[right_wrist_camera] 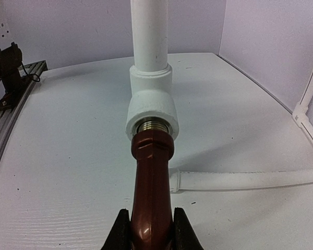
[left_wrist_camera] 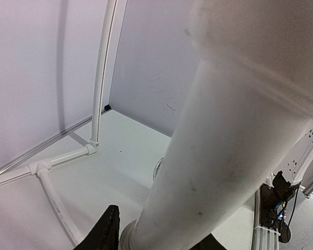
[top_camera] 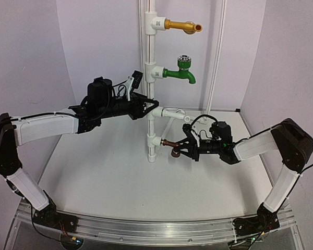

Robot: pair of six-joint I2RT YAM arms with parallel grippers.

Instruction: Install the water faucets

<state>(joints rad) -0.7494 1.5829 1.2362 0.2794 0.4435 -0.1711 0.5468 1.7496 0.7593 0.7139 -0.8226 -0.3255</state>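
The dark copper water faucet (top_camera: 170, 143) lies level at the lowest white fitting (top_camera: 154, 140) of the upright white pipe (top_camera: 151, 52). In the right wrist view its brown body (right_wrist_camera: 152, 182) runs from my fingers to the fitting (right_wrist_camera: 151, 112), and silver thread shows at the joint. My right gripper (right_wrist_camera: 151, 234) is shut on the faucet, one finger on each side. My left gripper (top_camera: 150, 108) is shut on the pipe higher up. That pipe (left_wrist_camera: 224, 130) fills the left wrist view, with a black fingertip (left_wrist_camera: 107, 232) beside it.
A long gold faucet (top_camera: 182, 25) and a green faucet with a silver knob (top_camera: 180, 73) sit in the upper fittings. Thin white pipes (right_wrist_camera: 250, 179) lie on the table behind the stand and run up the back wall (left_wrist_camera: 101, 73).
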